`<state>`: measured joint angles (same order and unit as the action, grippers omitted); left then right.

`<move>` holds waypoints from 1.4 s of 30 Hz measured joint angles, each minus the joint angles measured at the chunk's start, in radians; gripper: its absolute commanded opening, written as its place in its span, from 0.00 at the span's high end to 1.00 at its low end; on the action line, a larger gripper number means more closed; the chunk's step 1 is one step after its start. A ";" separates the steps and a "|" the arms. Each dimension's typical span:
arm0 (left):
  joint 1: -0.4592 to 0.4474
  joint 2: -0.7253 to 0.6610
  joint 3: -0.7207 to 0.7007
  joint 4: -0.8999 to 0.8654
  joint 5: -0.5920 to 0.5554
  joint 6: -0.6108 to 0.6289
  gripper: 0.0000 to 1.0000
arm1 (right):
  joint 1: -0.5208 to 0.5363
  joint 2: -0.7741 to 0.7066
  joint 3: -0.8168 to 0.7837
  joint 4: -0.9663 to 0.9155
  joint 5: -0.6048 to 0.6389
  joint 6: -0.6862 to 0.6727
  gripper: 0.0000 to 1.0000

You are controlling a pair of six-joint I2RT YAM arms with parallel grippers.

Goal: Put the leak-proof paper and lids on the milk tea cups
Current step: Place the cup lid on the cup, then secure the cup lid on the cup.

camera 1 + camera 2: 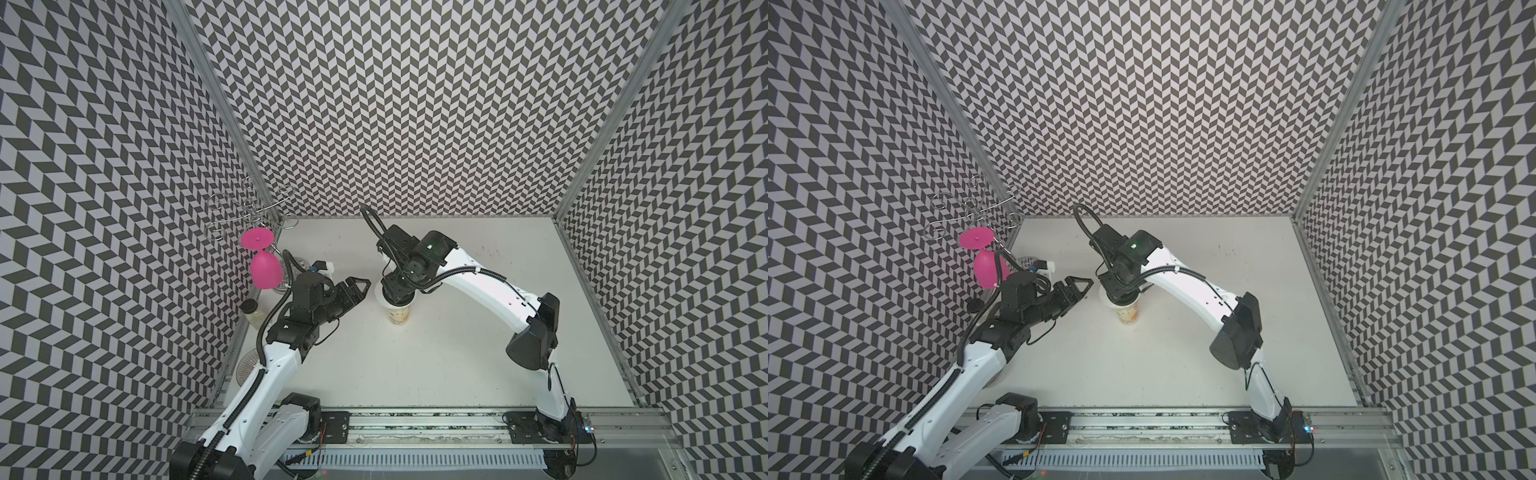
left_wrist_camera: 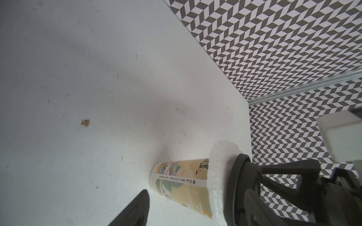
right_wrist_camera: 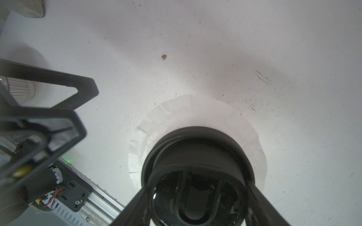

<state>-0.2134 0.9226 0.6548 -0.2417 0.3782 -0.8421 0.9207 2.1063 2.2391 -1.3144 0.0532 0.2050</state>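
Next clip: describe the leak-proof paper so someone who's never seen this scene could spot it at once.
Near the middle of the white table stands one tall printed cup, under the right gripper. The paper is the thin whitish sheet draped over its mouth, frilling out beneath the black lid the gripper holds. Unlike the rigid lid, it is crinkled and pale.

Bright even light, only soft shadows
Walls bow at the edges in both top views; right wrist view's black lid up close is blurry, table sharp.
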 measured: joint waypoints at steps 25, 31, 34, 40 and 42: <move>0.000 0.000 0.000 0.001 0.028 0.000 0.23 | 0.000 0.000 -0.036 0.039 -0.003 0.000 0.38; 0.000 0.000 0.000 0.002 0.047 -0.001 0.22 | 0.000 -0.021 -0.076 0.072 -0.002 0.000 0.37; 0.000 0.000 0.000 0.008 0.066 -0.004 0.22 | 0.000 -0.035 -0.104 0.094 -0.003 0.000 0.37; 0.000 0.001 -0.010 0.036 0.117 -0.016 0.23 | 0.000 -0.067 -0.165 0.145 -0.013 0.000 0.37; 0.000 0.005 -0.020 0.050 0.137 -0.021 0.24 | 0.000 -0.074 -0.178 0.158 -0.014 0.000 0.37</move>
<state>-0.2134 0.9276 0.6350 -0.1917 0.5156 -0.8631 0.9203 2.0327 2.0613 -1.1568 0.0391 0.2047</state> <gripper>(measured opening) 0.772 0.660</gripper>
